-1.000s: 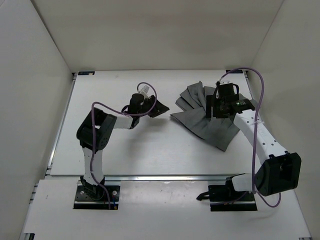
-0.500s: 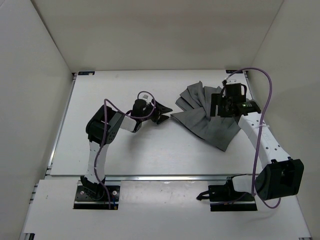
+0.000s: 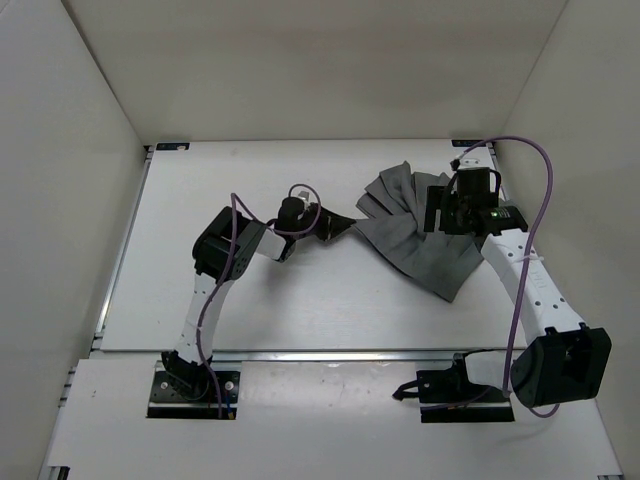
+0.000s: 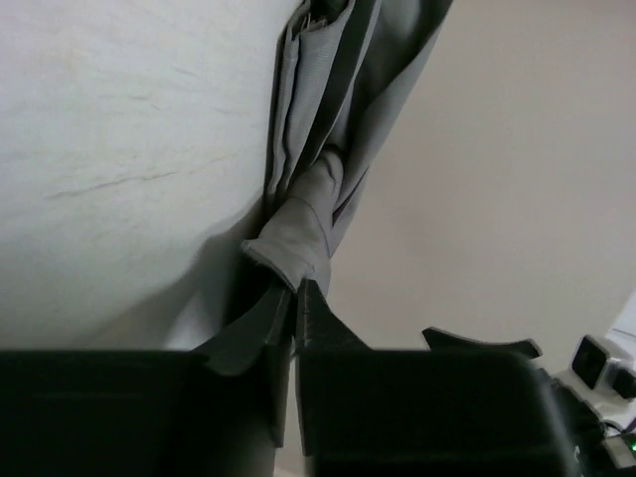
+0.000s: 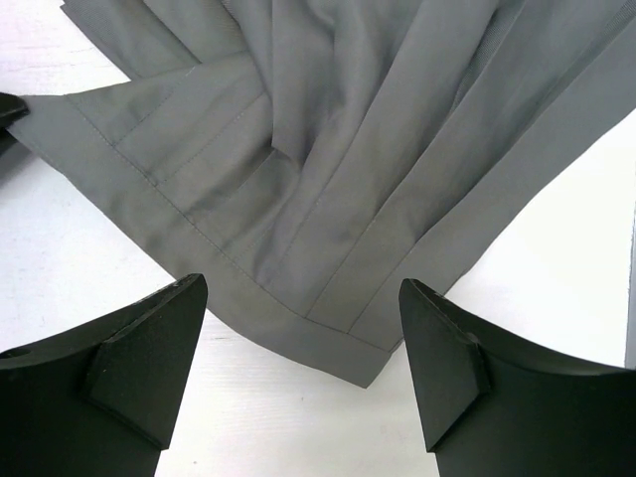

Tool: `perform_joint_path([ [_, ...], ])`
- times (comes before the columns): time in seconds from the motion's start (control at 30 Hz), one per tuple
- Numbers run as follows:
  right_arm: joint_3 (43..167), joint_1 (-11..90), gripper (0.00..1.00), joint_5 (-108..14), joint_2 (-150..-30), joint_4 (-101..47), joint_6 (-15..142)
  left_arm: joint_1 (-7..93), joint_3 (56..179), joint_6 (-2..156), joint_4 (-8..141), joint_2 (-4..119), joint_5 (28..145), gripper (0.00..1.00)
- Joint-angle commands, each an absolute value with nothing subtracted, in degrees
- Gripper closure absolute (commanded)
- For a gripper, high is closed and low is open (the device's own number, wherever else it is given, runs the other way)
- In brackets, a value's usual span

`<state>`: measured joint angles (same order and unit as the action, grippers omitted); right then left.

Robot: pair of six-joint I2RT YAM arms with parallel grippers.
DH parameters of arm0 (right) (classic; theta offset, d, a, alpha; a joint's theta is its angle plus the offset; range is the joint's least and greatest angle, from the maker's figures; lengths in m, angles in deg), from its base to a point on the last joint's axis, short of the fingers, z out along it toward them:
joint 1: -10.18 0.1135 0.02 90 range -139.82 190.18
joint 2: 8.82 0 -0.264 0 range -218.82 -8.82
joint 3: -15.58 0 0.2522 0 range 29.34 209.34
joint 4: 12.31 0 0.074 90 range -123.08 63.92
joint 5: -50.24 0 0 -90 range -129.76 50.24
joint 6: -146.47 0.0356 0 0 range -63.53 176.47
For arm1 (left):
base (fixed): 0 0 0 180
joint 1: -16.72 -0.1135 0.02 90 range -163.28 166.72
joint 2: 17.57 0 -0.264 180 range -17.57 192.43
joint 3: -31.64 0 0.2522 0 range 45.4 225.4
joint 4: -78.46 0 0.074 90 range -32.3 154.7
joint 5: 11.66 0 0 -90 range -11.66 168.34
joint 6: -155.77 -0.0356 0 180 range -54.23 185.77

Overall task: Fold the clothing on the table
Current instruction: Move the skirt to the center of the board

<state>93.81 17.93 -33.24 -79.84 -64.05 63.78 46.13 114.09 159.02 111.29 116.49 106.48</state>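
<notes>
The clothing is a dark grey pleated piece lying crumpled on the right half of the white table. My left gripper reaches in from the left and is shut on the clothing's left corner. In the left wrist view the jaws pinch a bunched fold of the clothing at the left gripper. My right gripper hovers above the clothing's upper right part. In the right wrist view the right gripper stands wide open, with a hemmed corner of the clothing below it and nothing held.
White walls close in the table on three sides. A metal rail runs along the near edge, with both arm bases below it. Purple cables loop off both arms. Bare tabletop shows under the right jaws.
My left arm has stretched right to the clothing's left corner; its jaws opened, then closed on it. The right gripper drifted slightly up and right and stayed open.
</notes>
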Motion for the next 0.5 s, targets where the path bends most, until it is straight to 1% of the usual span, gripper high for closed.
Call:
perform_joint_path([
  [0.0, 92.98, 17.39, 0.24, -33.61, -78.08, -61.67, 63.32, 47.22, 117.46, 160.95, 111.02, 118.22, 108.92, 0.91],
  [0.03, 93.15, 17.22, 0.24, -33.87, -78.08, -61.5, 63.15, 47.22, 117.56, 160.95, 111.63, 118.57, 109.01, 0.97],
  [0.07, 93.24, 17.48, 0.23, -33.61, -77.73, -61.93, 63.32, 46.78, 117.65, 161.3, 112.85, 119.01, 109.1, 1.0],
  [0.13, 92.89, 17.21, 0.24, -34.14, -77.82, -61.59, 63.23, 47.22, 116.33, 162.0, 115.57, 118.58, 108.49, 1.0],
  [0.23, 92.71, 17.39, 0.24, -34.48, -77.81, -61.58, 62.71, 45.73, 110.45, 160.96, 117.53, 114.37, 105.86, 1.0],
  [0.3, 92.71, 17.65, 0.24, -35.27, -77.99, -61.15, 62.62, 44.15, 106.24, 153.7, 113.67, 107.45, 104.45, 1.0],
  [0.4, 92.1, 20.72, 0.25, -36.94, -77.99, -60.97, 61.66, 40.47, 102.01, 142.28, 100.96, 96.48, 101.2, 1.0],
  [0.43, 90.79, 21.77, 0.26, -36.86, -77.73, -60.62, 61.56, 38.8, 101.65, 139.8, 97.87, 94.6, 100.67, 1.0],
  [0.47, 89.56, 23.87, 0.26, -36.69, -77.64, -60.36, 61.04, 38.17, 101.21, 135.16, 91.92, 90.49, 98.66, 1.0],
])
